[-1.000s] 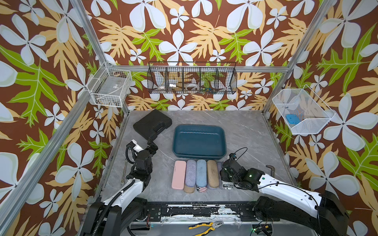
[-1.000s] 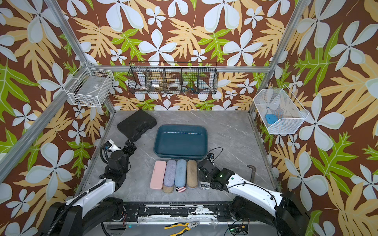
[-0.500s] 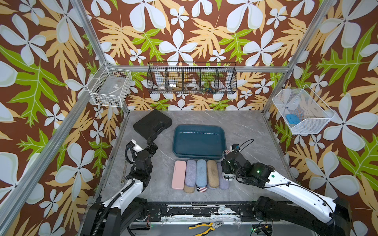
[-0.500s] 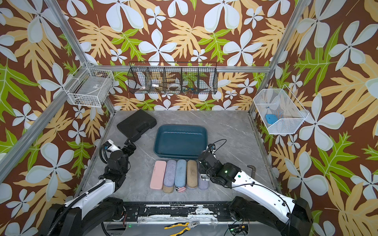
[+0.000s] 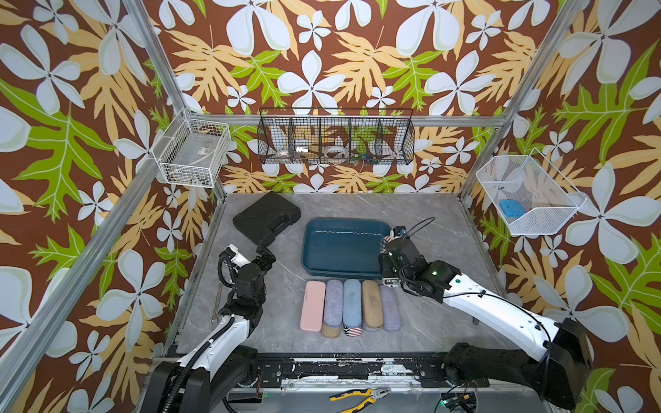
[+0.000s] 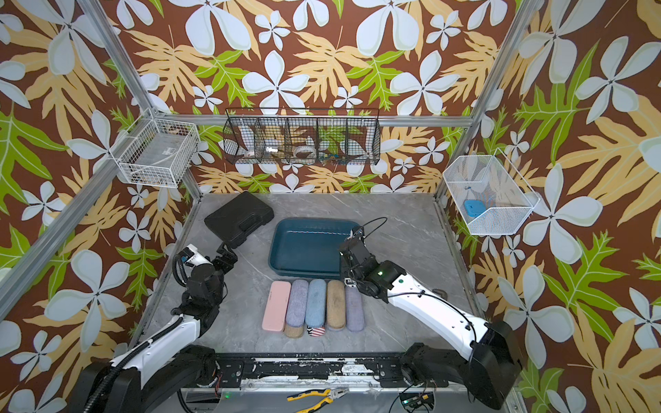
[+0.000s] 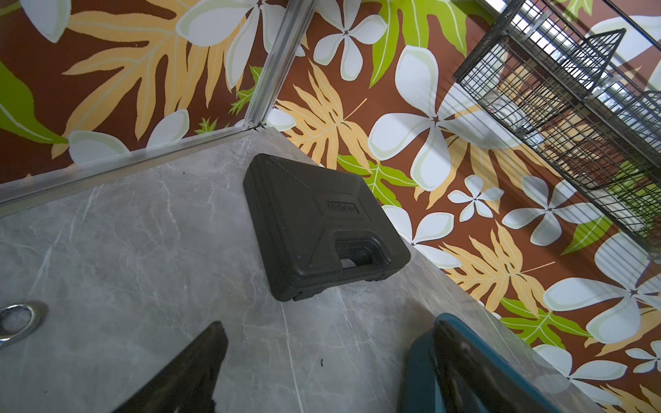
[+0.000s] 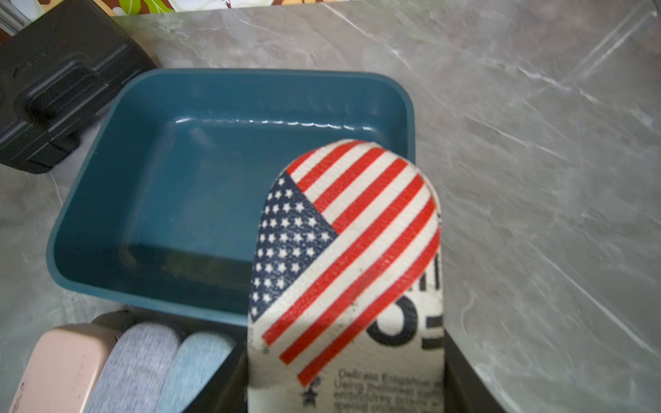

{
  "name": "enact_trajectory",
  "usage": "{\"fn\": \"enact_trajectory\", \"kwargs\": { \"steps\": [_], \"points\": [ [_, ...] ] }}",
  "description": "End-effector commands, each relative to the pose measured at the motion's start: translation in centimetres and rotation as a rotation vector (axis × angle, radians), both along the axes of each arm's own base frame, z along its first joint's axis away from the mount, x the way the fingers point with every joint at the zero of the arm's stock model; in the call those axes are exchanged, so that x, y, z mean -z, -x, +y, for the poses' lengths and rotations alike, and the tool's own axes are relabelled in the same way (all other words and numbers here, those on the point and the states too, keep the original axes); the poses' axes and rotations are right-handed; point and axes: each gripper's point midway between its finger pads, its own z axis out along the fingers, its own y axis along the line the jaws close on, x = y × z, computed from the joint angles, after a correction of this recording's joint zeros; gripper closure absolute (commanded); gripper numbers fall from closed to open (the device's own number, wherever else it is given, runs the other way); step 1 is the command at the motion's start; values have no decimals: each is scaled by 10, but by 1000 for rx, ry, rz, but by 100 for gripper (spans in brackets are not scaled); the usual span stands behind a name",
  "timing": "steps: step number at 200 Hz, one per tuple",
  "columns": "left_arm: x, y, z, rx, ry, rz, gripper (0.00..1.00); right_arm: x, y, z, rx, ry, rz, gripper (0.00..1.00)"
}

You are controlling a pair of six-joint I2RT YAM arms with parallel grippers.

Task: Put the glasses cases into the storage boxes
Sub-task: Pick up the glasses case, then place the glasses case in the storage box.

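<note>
The dark teal storage box [image 5: 343, 250] [image 6: 307, 248] [image 8: 214, 178] stands mid-table with nothing inside. My right gripper [image 5: 391, 261] [image 6: 348, 257] [image 8: 343, 389] is shut on a newspaper-and-flag print glasses case [image 5: 385, 243] [image 8: 345, 250], held above the box's front right corner. Several glasses cases lie side by side in front of the box: pink [image 5: 313, 305], grey-lavender [image 5: 333, 302], light blue [image 5: 352, 302], tan [image 5: 372, 304], lavender [image 5: 390, 307]. Two more peek out beneath them. My left gripper [image 5: 266, 250] [image 7: 325, 357] hangs open and holds nothing, left of the box.
A black tool case [image 5: 266, 218] [image 7: 322, 229] lies at the back left. Wire baskets hang on the walls: white [image 5: 191, 157], black [image 5: 336, 137], white [image 5: 529, 195]. A wrench [image 5: 217, 311] lies by the left edge; pliers [image 5: 357, 397] lie on the front rail.
My right gripper has risen from the right end of the row with the flag print case and moved back over the box's corner, baring the lavender case. The left arm stayed still.
</note>
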Motion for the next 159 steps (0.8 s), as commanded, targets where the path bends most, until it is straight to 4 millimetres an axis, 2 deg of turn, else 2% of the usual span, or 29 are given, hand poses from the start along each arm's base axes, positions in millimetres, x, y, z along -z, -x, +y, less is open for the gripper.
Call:
{"fn": "enact_trajectory", "kwargs": {
  "steps": [1,78,159],
  "points": [
    [-2,1,1,-3,-2,-7,9,-13,-26,17,-45,7,-75,43],
    [-2,5,2,-5,-4,-9,9,25,-79,33,-18,144,-46,43],
    [4,5,1,-2,-4,1,8,66,-104,14,43,208,22,43]
  ]
}}
